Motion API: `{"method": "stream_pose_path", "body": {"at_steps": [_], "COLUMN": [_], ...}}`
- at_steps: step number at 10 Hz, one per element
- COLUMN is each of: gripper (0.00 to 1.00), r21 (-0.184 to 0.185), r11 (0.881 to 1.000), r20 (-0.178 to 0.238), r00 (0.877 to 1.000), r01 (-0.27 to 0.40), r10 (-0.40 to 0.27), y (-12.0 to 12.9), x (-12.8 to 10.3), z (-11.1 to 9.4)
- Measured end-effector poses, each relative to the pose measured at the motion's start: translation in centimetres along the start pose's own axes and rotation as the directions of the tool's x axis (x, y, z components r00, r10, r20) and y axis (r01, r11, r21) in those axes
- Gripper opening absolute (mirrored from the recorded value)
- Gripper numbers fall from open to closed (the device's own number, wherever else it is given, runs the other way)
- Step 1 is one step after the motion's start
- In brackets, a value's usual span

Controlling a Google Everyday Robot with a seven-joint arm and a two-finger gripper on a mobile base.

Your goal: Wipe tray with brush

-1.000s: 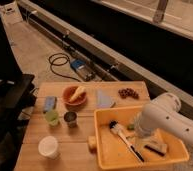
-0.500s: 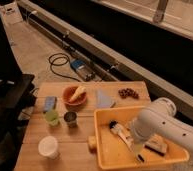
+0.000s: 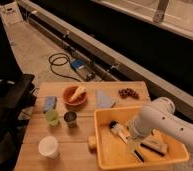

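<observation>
A yellow tray [image 3: 103, 150] sits on the right part of the wooden table. In it lies a brush [image 3: 121, 134] with a dark bristle head toward the back left and a pale handle running to the front right. My white arm [image 3: 162, 120] reaches in from the right, low over the tray. My gripper [image 3: 133, 138] is at its lower end, right over the middle of the brush handle. The arm's casing hides the gripper's fingers.
A dark and tan block [image 3: 154, 146] lies in the tray's right half. On the table: bowl with banana [image 3: 75, 95], blue cloth [image 3: 106, 100], blue sponge [image 3: 50, 103], green cup [image 3: 52, 117], metal cup [image 3: 70, 119], white cup [image 3: 48, 147], dark red grapes, yellow sponge [image 3: 92, 143].
My arm has moved a little left and down over the tray, closer to the brush handle. The brush and the other things have stayed in place.
</observation>
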Motion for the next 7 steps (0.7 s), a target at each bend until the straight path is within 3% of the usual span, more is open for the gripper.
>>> {"method": "stream_pose_path", "body": {"at_steps": [7], "gripper": [0.8], "r21": [0.016], "r11": [0.998], "r20": [0.001], "r00": [0.998], "r01": [-0.065], "r10": [0.065], "y": [-0.54], "x": [0.23], "z": [1.06]}}
